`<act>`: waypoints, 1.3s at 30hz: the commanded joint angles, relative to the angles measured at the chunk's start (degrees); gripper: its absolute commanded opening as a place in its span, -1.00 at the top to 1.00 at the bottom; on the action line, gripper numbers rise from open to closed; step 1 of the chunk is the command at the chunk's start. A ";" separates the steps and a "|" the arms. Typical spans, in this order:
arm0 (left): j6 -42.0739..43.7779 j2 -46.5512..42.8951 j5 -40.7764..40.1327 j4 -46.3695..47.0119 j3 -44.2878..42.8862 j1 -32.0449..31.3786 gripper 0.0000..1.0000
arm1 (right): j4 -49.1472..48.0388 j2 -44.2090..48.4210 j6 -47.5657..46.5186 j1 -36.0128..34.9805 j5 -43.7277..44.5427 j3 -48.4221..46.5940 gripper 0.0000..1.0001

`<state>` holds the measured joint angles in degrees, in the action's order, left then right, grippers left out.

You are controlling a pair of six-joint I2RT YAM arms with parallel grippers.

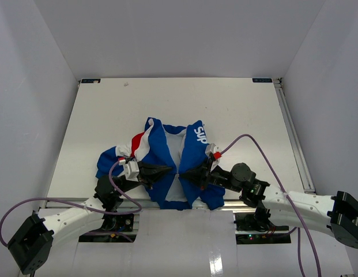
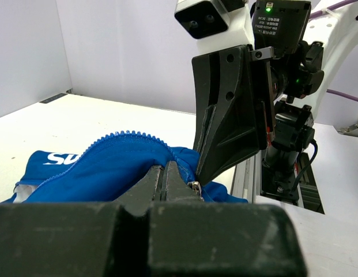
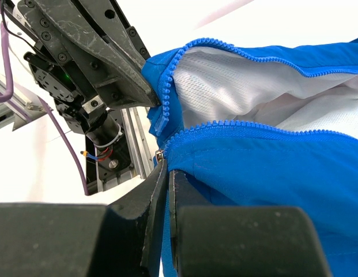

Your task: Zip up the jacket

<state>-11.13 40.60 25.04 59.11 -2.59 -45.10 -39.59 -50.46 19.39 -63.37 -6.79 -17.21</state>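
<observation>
The blue jacket (image 1: pixel 167 156) with red and white panels lies open near the table's front edge, its white lining showing. My left gripper (image 1: pixel 169 169) is shut on the left front edge near the hem (image 2: pixel 132 158). My right gripper (image 1: pixel 183 172) is shut on the right front edge by the zipper's bottom end (image 3: pixel 236 173). The two gripper tips almost meet over the jacket's lower middle. A small metal zipper piece (image 2: pixel 195 187) sits at the right tip, and it also shows in the right wrist view (image 3: pixel 160 154). The zipper teeth (image 3: pixel 248 124) are apart above.
The white table (image 1: pixel 236 109) stretches behind and to both sides of the jacket. An aluminium rail (image 1: pixel 294 133) runs along the right edge. Purple cables (image 1: pixel 248 141) loop above the arms. White walls enclose the table.
</observation>
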 commanded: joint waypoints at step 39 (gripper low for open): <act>0.71 1.07 3.57 4.70 5.44 0.01 1.00 | -6.28 1.86 2.18 0.09 -2.62 -0.42 0.85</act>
<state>-10.96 42.31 27.73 61.55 -2.59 -45.10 -40.75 -49.41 20.84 -63.37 -7.96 -17.17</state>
